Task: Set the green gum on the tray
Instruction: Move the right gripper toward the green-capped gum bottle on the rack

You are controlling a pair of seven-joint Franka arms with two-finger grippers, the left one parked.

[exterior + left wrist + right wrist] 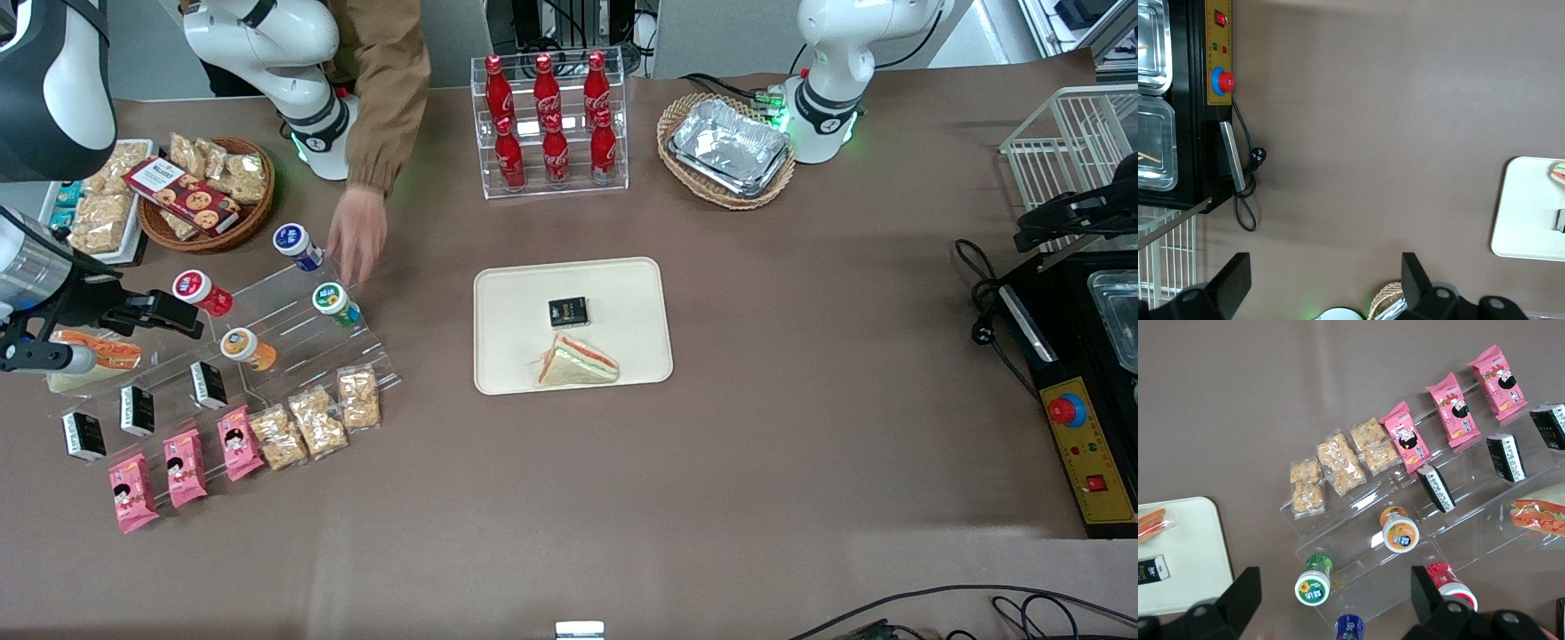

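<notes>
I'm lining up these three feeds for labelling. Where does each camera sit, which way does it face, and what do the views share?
Front view: high above the table, looking down at the tray, green gum and a person's hand; both arms show.
Left wrist view: on the parked arm, facing down at bare table.
Right wrist view: on the working arm, facing down past the open gripper above the green gum.
All three show the tray.

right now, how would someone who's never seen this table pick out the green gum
Find the clear stepped rack toward the working arm's end of the table, beside the tray. Four small bottles stand on its upper steps; the green gum is the one nearest the tray. Only it has a green body. The open hand hovers above the rack.
</notes>
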